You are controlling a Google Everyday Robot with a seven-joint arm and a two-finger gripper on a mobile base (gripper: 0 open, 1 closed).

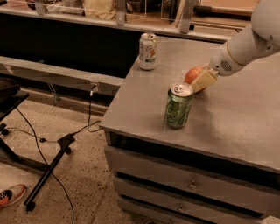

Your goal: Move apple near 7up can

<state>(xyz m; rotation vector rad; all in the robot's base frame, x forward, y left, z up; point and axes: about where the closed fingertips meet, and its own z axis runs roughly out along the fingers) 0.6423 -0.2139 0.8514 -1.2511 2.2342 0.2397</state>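
Note:
The apple (192, 75), round and red-orange, sits on the grey table (227, 109) near its middle. My gripper (202, 80) comes in from the upper right on a white arm and is right at the apple, its pale fingers (204, 81) against the apple's right side. The 7up can (148, 51), white with green and red marks, stands upright at the table's far left corner, well to the left of the apple. An all-green can (178, 105) stands upright just in front of the apple and gripper.
The table's left edge (118, 100) drops to the floor, with drawers (192, 183) below the front. A dark stand and cables (48, 166) lie on the floor at left. A shelf with clutter (100, 8) runs along the back.

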